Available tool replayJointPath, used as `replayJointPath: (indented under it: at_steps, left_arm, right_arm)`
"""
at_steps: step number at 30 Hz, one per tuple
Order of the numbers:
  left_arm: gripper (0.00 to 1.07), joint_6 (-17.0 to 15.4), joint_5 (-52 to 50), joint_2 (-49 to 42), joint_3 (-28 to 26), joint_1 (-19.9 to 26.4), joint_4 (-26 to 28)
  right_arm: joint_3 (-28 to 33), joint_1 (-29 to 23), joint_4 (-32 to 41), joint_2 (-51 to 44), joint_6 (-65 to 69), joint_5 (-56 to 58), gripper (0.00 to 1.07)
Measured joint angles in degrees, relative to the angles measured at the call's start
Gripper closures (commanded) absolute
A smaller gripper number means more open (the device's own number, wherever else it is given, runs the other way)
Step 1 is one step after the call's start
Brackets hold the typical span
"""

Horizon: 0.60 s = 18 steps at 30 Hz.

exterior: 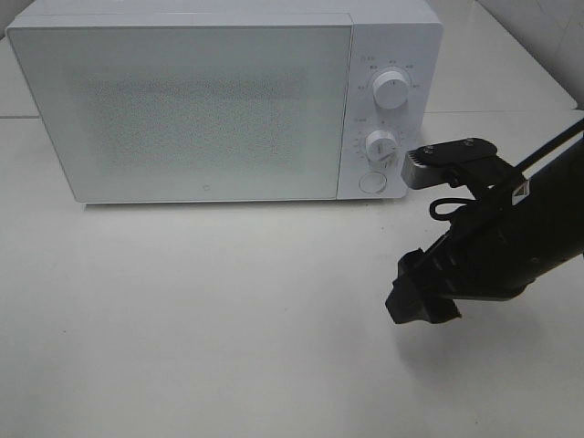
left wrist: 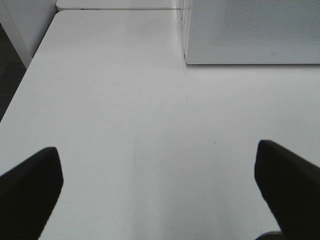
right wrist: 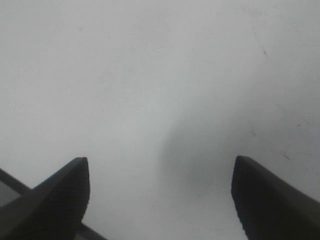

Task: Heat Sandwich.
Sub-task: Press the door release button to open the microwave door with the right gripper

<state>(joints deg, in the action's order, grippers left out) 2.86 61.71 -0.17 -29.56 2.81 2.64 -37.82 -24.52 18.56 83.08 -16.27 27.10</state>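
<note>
The white microwave (exterior: 182,100) stands at the back of the table with its door shut; its corner also shows in the left wrist view (left wrist: 250,30). The sandwich and its pink plate are out of view. My right gripper (exterior: 420,297) hovers over the table in front of the microwave's control panel; in the right wrist view the gripper (right wrist: 160,200) is open and empty over bare table. My left gripper (left wrist: 160,190) is open and empty, high over the table to the left of the microwave; it is out of the exterior view.
Two knobs (exterior: 391,89) and a round button (exterior: 370,182) sit on the microwave's right panel. The white table (exterior: 182,319) stretches in front. Its left edge (left wrist: 20,85) shows in the left wrist view, with a dark floor beyond.
</note>
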Motion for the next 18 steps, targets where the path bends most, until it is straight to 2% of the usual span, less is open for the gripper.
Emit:
replayJointPath:
  at_steps: [2, 7, 18]
  left_arm:
    - [0.07, 0.00, 0.00, 0.00, 0.00, 0.00, 0.00]
    - [0.07, 0.00, 0.00, 0.00, 0.00, 0.00, 0.00]
    - [0.07, 0.00, 0.00, 0.00, 0.00, 0.00, 0.00]
  right_arm:
    - [-1.09, 0.00, -3.04, -2.86, 0.00, 5.16, 0.31]
    - [-2.46, 0.00, -5.56, -9.22, 0.52, 12.83, 0.31]
    - [-3.27, 0.00, -5.84, -25.95, 2.06, 23.89, 0.31]
